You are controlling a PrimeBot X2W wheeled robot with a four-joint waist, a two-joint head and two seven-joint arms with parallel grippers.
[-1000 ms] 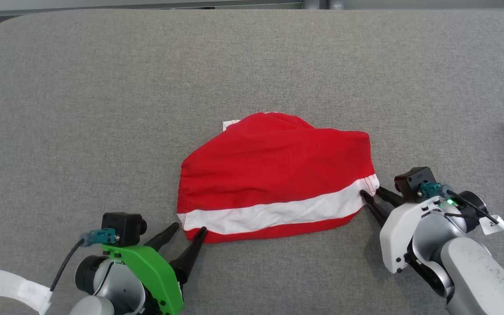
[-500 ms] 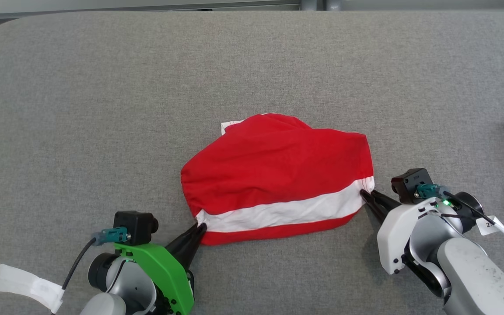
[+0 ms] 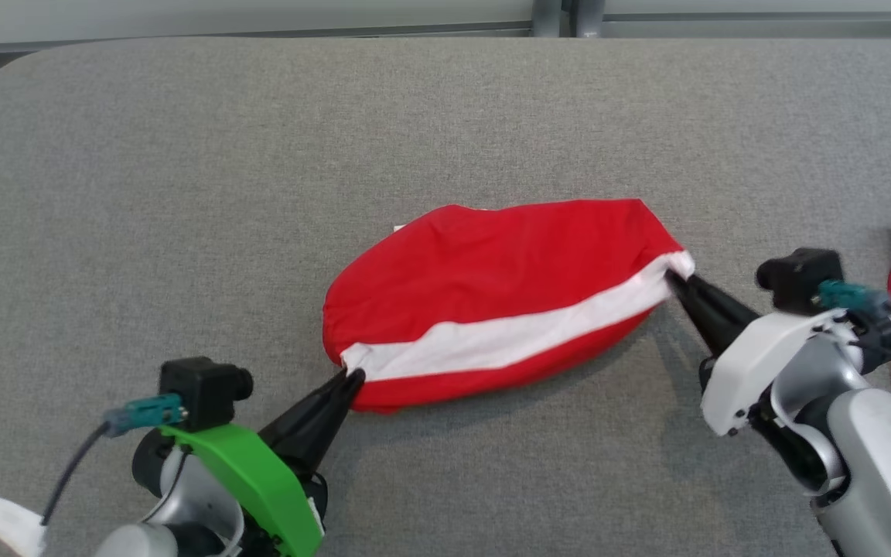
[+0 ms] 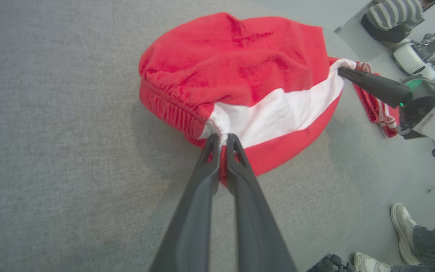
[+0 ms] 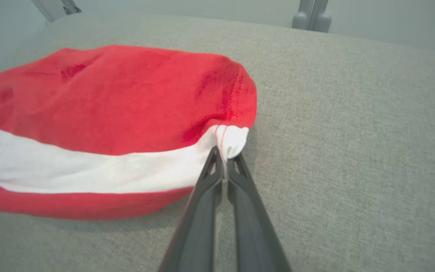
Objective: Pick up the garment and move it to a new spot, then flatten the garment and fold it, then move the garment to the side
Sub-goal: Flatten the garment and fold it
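Red, white-banded garment (image 3: 492, 278) bulges rounded on grey woven surface (image 3: 182, 193).

Here's the garment (image 3: 492, 271): red, with a broad white band running end to end, puffed into a long rounded bundle. It sits around the middle of the grey worktop (image 3: 182, 193), slanted, its right end farther from the worktop's near edge. Both tips of the band are drawn into tight points.
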